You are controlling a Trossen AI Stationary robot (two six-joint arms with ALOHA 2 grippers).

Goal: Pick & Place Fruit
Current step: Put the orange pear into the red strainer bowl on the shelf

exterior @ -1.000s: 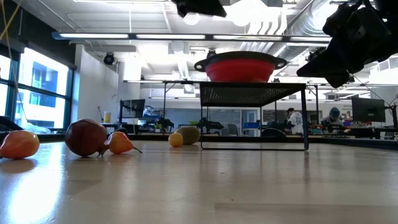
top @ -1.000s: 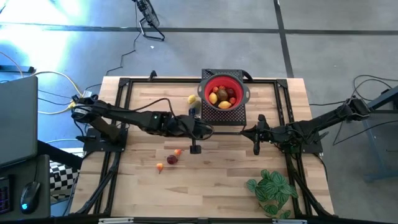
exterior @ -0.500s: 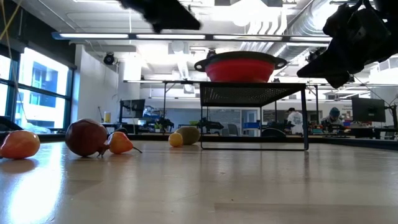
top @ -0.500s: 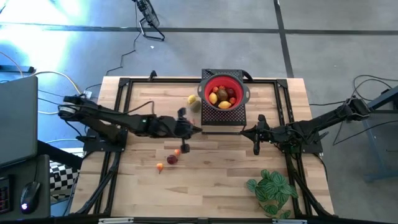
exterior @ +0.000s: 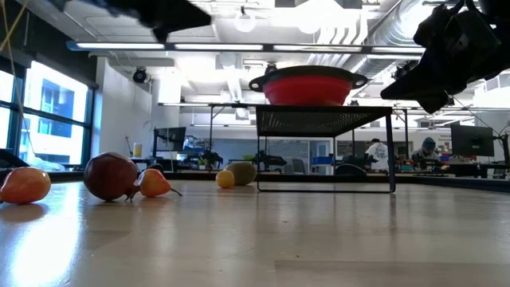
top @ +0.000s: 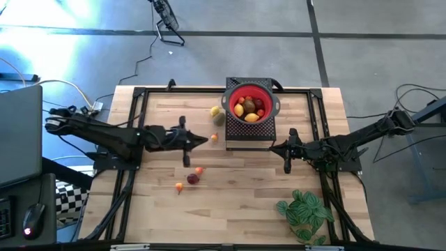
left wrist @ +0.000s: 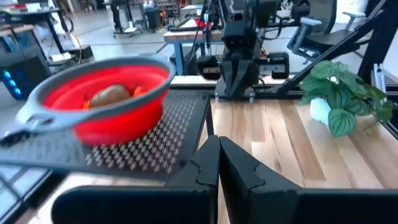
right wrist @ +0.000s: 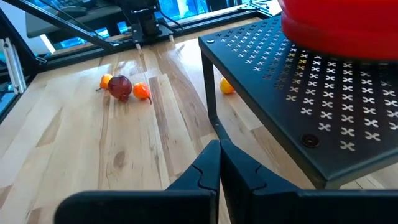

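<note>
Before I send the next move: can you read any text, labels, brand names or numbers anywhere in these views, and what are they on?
No readable text in any view.
Red bowl: no marking visible.
Black perforated stand: only cross-shaped holes, no lettering.
Fruit on the table: no stickers visible.
Left gripper and right gripper: no labels visible.
Screens in the room behind the table: too small and blurred to read.

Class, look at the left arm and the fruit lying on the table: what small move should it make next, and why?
Probably open the left gripper and swing it toward the dark red fruit and the two orange ones beside it. Its fingers are shut and empty, those fruits lie loose on the table, and the red bowl already holds several. The right gripper waits by the rack.
</note>
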